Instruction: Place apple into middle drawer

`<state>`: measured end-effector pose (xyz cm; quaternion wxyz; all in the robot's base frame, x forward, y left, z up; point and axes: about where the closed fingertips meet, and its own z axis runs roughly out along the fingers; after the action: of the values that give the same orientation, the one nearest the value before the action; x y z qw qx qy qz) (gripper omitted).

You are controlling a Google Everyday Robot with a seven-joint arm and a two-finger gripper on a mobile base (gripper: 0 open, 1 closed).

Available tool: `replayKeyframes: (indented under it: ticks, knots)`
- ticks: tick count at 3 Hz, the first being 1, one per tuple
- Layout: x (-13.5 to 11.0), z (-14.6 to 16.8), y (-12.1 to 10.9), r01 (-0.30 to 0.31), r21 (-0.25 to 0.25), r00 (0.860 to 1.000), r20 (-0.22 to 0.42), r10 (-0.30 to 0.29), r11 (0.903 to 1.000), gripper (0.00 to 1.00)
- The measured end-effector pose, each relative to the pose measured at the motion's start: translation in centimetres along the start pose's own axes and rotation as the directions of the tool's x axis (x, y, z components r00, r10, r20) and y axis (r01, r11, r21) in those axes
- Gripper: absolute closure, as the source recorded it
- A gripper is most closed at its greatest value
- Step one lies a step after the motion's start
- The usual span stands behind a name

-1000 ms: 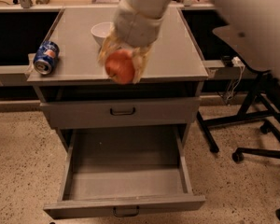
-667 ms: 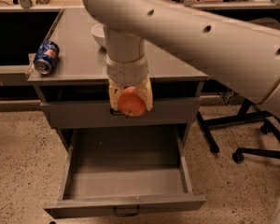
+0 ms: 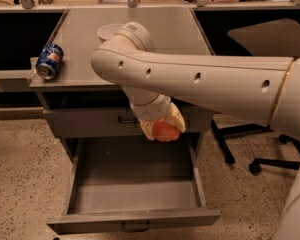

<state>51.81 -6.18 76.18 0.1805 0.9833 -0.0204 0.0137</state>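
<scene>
Now the gripper (image 3: 163, 129) clasps the apple (image 3: 167, 132) over the back of the open middle drawer (image 3: 135, 218), whose handle faces the camera. Writing on the blue can (image 3: 49, 61) is illegible.

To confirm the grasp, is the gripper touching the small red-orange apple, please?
Touching: the camera view shows the gripper, above the grey middle drawer, clasping the red-orange apple.

The robot's thick cream arm (image 3: 200, 79) reaches in from the right, runs leftward to a rounded joint and turns sharply down into a short wrist (image 3: 149, 106). At its lower end the gripper (image 3: 162, 129) points downward, its two pale fingers (image 3: 178, 119) closed around the apple (image 3: 167, 132), held above the open middle drawer (image 3: 135, 196).
</scene>
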Motion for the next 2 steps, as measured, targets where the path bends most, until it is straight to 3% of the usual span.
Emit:
replayKeyframes:
  ticks: [1,2]
  knots:
    - [-3.4,-0.9,-1.8,0.088,0.182,0.996,0.012,-0.092,0.9794,1.00]
    - [-4.9,3.1,-3.6,0.080,0.456,0.994,0.032,-0.106,0.8864,1.00]
